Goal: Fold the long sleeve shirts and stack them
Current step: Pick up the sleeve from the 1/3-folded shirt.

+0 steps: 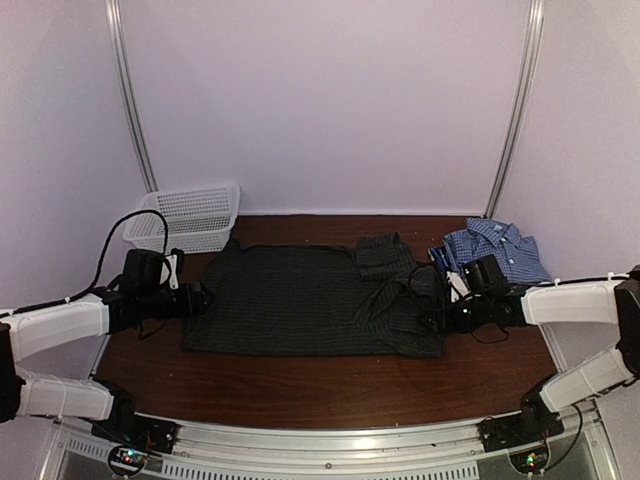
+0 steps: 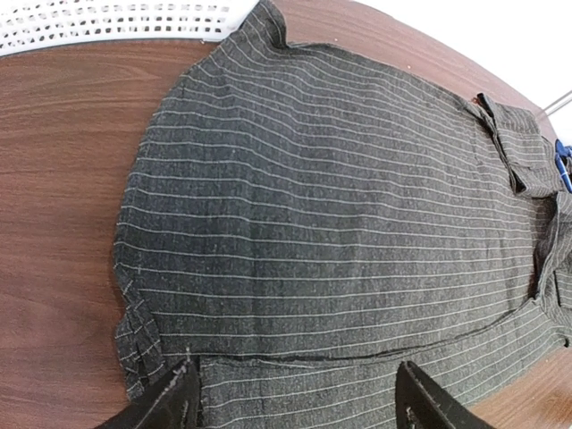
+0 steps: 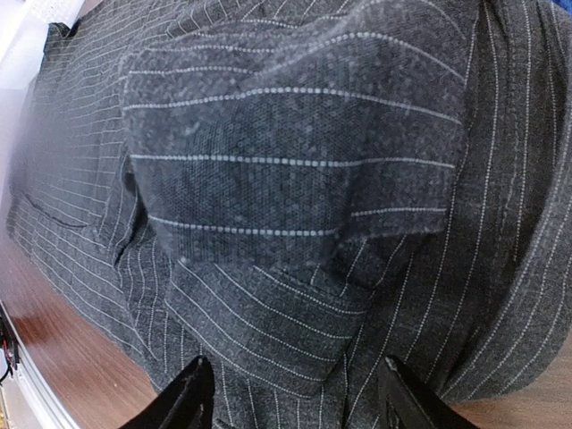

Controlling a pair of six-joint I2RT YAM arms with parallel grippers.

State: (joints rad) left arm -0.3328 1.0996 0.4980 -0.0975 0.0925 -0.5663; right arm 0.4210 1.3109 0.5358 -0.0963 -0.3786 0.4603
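On the wooden table [image 1: 300, 385], 1 black pinstriped shirt [image 1: 290, 300] lies spread at centre. 1 blue-white checked shirt [image 1: 500, 248] sits folded at far right, and 1 white mesh basket [image 1: 190, 215] at far left. Of the 2 grippers, the left gripper [image 2: 295, 393] and right gripper [image 3: 290, 393] are both spread wide, holding nothing, at opposite ends of the black shirt.

the dark brown wooden table [image 1: 330, 385] carried three things. a black pinstriped shirt [image 1: 290, 300] lay spread flat across its middle, with a sleeve folded over on the right end. a blue-white checked shirt [image 1: 500, 250] sat folded at the far right corner, just beside the black one. a white mesh basket [image 1: 190, 215] rested at the far left corner, near the shirt's left end.
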